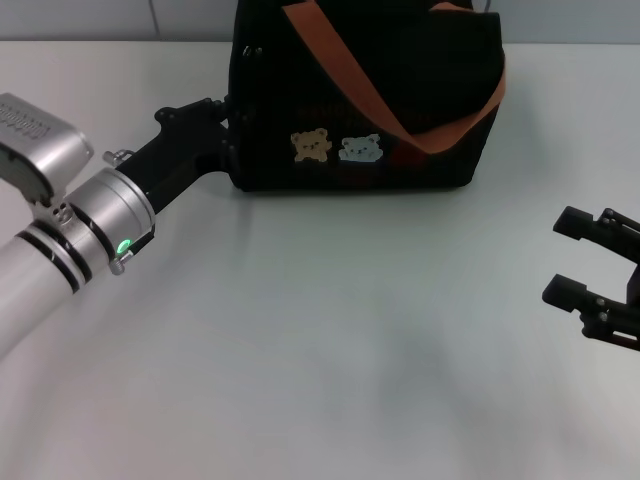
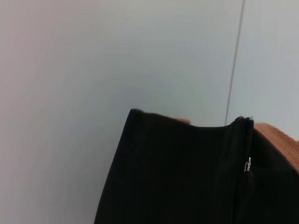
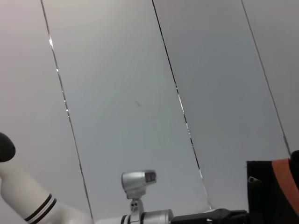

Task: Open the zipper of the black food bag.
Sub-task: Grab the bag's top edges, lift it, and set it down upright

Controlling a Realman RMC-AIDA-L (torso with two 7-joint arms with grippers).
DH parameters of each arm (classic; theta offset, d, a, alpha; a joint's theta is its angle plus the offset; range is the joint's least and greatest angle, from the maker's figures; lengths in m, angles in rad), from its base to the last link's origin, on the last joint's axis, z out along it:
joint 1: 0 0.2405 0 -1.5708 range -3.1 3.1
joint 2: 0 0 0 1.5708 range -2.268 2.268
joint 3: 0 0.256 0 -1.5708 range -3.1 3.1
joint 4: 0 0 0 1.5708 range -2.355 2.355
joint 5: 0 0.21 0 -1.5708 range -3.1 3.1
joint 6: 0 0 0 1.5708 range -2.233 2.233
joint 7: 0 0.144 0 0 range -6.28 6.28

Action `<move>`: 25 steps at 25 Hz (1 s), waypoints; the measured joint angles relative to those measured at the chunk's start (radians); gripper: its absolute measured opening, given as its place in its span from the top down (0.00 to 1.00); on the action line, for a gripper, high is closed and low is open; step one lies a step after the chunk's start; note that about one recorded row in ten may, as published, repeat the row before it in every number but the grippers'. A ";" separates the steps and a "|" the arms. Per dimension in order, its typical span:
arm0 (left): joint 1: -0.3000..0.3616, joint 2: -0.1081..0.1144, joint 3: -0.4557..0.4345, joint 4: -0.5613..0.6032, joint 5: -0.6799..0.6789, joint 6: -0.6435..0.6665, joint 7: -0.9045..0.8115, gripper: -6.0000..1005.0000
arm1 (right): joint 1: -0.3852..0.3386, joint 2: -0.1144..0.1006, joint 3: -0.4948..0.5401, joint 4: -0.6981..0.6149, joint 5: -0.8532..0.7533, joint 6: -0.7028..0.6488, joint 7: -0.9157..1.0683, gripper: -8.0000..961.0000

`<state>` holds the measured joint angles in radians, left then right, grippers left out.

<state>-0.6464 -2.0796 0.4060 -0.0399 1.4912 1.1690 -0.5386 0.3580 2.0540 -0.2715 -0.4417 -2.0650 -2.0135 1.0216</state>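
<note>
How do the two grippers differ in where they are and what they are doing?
The left gripper is at the black food bag, against its left side; the right gripper hangs far from the bag, over the bare white table. The right gripper's fingers stand open and hold nothing; the left gripper's fingers are hidden against the black fabric. Both are black.

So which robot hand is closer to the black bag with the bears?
The left. The left gripper is right against the black food bag at its side; the right gripper hangs well off, out over the table.
</note>
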 joint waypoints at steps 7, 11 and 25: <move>0.079 0.007 0.014 0.062 0.009 0.121 -0.056 0.88 | 0.000 0.000 0.000 0.000 0.011 0.016 0.006 0.15; 0.166 0.013 0.061 0.183 0.012 0.250 -0.125 0.88 | -0.001 0.000 0.000 0.000 0.012 0.025 0.008 0.15; 0.341 0.103 0.304 0.768 0.021 0.518 -0.496 0.89 | -0.007 0.001 0.000 0.005 0.022 0.026 0.010 0.15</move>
<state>-0.3058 -1.9771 0.7098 0.7277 1.5124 1.6870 -1.0349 0.3515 2.0545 -0.2715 -0.4366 -2.0427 -1.9871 1.0319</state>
